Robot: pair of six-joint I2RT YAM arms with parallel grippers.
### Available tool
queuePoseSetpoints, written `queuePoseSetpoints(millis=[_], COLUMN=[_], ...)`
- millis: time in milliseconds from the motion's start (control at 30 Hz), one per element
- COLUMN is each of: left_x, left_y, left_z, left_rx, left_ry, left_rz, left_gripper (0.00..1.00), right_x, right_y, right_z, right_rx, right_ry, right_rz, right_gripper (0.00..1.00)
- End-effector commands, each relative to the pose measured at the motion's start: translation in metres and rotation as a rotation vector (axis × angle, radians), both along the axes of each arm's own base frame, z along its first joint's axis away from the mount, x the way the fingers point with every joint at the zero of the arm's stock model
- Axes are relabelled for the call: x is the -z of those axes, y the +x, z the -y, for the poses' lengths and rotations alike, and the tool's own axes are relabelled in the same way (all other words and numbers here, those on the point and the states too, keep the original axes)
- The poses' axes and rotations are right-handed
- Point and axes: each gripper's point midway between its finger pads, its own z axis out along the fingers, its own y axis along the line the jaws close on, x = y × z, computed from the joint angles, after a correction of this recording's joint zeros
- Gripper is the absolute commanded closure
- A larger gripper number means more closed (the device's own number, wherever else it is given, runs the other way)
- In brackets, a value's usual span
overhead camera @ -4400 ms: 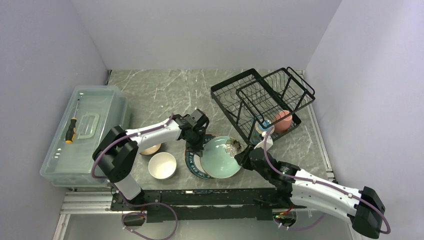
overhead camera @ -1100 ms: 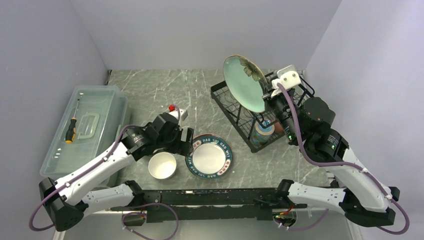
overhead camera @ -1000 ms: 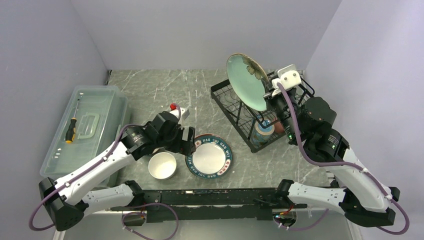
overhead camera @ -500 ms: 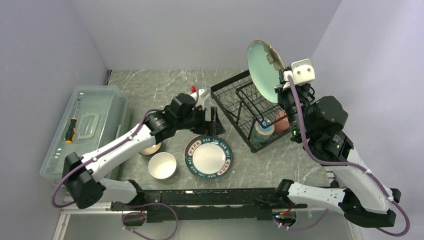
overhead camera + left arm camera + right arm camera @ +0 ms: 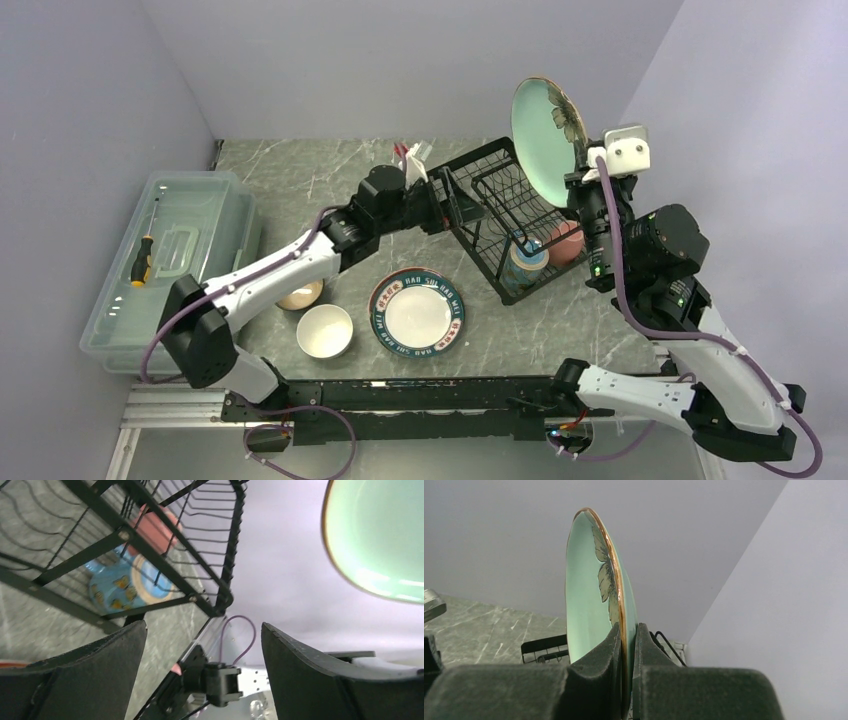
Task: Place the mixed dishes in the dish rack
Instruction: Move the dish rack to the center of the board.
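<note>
My right gripper (image 5: 584, 178) is shut on the lower rim of the mint-green flower plate (image 5: 545, 128), held upright on edge above the far right side of the black wire dish rack (image 5: 497, 205). From the right wrist, the plate (image 5: 589, 595) stands pinched between the fingers (image 5: 626, 635). A blue mug (image 5: 527, 262) and a pink mug (image 5: 566, 240) sit in the rack. My left gripper (image 5: 452, 206) is open at the rack's left edge with nothing between its fingers (image 5: 202, 640). On the table lie the white plate with a lettered dark rim (image 5: 417, 312), a white bowl (image 5: 324, 331) and a brown bowl (image 5: 300, 296), partly hidden by the left arm.
A clear plastic box (image 5: 190, 215) with a screwdriver (image 5: 141, 262) on its lid stands at the left. Walls close in the table on the left, back and right. The rack sits skewed on the right side of the table.
The left arm swung from beside the lettered plate up and right to the rack's left edge. The right arm carried the green plate farther right and higher.
</note>
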Motion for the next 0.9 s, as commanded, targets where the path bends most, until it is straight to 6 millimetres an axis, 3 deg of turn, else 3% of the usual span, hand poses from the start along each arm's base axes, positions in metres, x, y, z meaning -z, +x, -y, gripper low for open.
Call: queuePoseSetpoints(millis=[0, 367, 867], left_x=[-0.047, -0.043, -0.026], left_y=[0.01, 0.03, 0.034], left_z=[0.023, 0.053, 0.08], left_rx=[0.017, 0.024, 0.027], left_ry=[-0.208, -0.324, -0.309], left_rz=[-0.022, -0.147, -0.221], left_gripper=[0.13, 0.3, 0.49], right_x=[-0.033, -0.032, -0.025], right_y=[-0.014, -0.028, -0.04], right_z=[0.023, 0.041, 0.058], right_rx=[0.017, 0.006, 0.012], right_ry=[0.146, 0.176, 0.205], right_rz=[0.117, 0.137, 0.149], right_gripper=[1.0, 1.0, 1.0])
